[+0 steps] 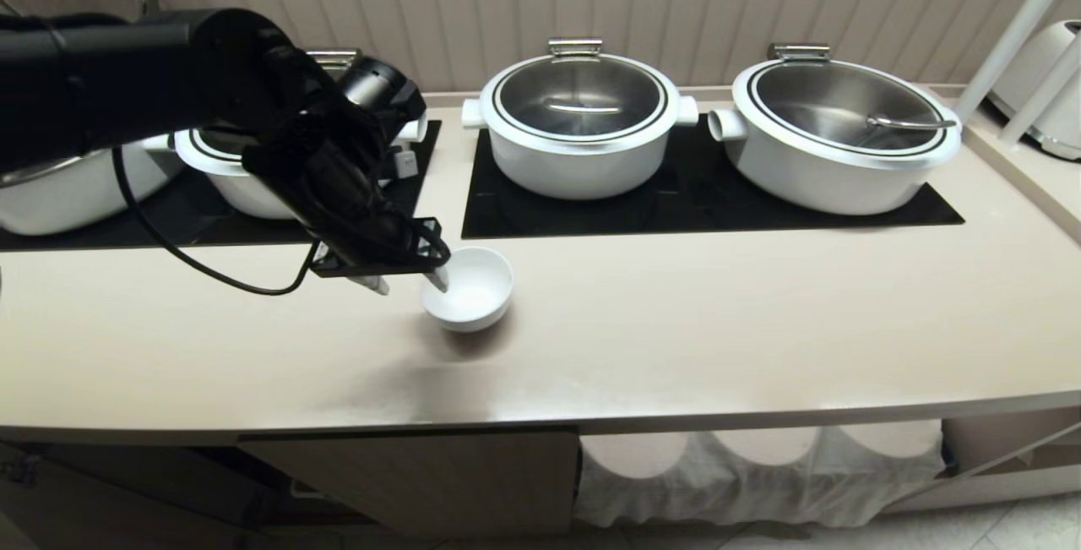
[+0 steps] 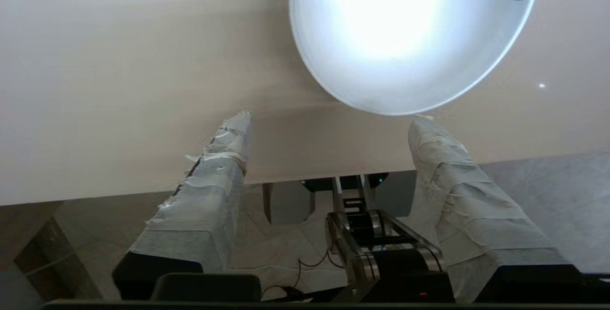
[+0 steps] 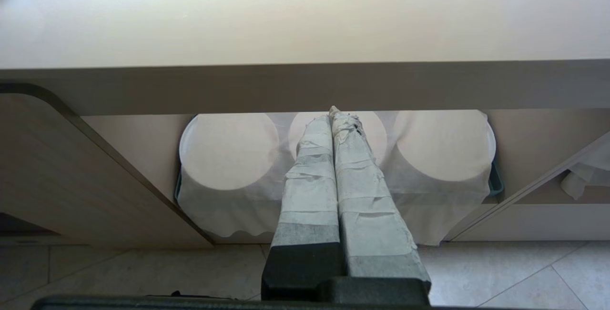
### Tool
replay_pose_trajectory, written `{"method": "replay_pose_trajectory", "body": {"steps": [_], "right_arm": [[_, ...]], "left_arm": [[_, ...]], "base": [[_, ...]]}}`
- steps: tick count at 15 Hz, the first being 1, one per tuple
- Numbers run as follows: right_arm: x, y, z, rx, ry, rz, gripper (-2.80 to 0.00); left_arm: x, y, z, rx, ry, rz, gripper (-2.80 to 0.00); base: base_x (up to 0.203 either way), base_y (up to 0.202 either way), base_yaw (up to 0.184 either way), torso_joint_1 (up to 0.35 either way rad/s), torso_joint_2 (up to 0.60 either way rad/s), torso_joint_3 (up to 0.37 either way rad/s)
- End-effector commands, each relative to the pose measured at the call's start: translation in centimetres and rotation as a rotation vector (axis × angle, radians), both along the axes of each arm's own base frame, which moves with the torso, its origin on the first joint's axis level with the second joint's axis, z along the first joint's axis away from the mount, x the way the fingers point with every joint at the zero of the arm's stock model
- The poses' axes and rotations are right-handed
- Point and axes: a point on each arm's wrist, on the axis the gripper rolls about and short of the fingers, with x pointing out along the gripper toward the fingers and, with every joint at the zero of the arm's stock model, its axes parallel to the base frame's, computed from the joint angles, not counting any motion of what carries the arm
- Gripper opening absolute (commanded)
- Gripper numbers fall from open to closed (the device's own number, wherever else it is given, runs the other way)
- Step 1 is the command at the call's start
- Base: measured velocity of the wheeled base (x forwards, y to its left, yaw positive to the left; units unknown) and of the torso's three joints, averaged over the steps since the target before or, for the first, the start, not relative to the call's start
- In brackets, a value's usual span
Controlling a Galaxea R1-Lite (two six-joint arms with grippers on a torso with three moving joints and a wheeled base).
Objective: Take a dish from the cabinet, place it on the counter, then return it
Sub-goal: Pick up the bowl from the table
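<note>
While the dish (image 1: pixel 469 288) sits mouth-up on the counter (image 1: pixel 676 322), left gripper (image 2: pixel 329 124) gapes, empty.

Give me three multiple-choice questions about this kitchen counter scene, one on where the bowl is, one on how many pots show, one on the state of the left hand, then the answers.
1. Where is the bowl?
A. on the counter, in front of the black panels
B. inside a pot
C. on the floor

2. How many whole white pots with steel lids show in the head view?
A. none
B. two
C. five

3. How is the left hand?
A. shut on the bowl
B. open, beside the bowl
C. out of view

Answers: 1 A, it sits on bare counter. 2 B, two stand clear, with others behind the arm. 3 B, the fingers stand apart, gripping nothing.
</note>
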Motion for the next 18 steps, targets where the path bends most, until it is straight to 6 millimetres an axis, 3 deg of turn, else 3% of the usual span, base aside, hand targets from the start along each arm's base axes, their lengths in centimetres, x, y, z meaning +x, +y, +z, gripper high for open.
{"method": "replay_pose_trajectory", "body": {"steps": [1, 18], "right_arm": [[0.0, 0.0, 0.0, 0.0, 0.002, 0.002, -2.8], [0.0, 0.0, 0.0, 0.0, 0.001, 0.001, -2.8]], "left_arm": [[0.5, -0.1, -0.7, 0.029, 0.012, 0.014, 0.0], [3.9, -0.6, -5.2, 0.056, 0.072, 0.055, 0.0]], "base": [[0.0, 0.0, 0.0, 0.0, 0.0, 0.0], [0.0, 0.0, 0.0, 0.0, 0.0, 0.0]]}}
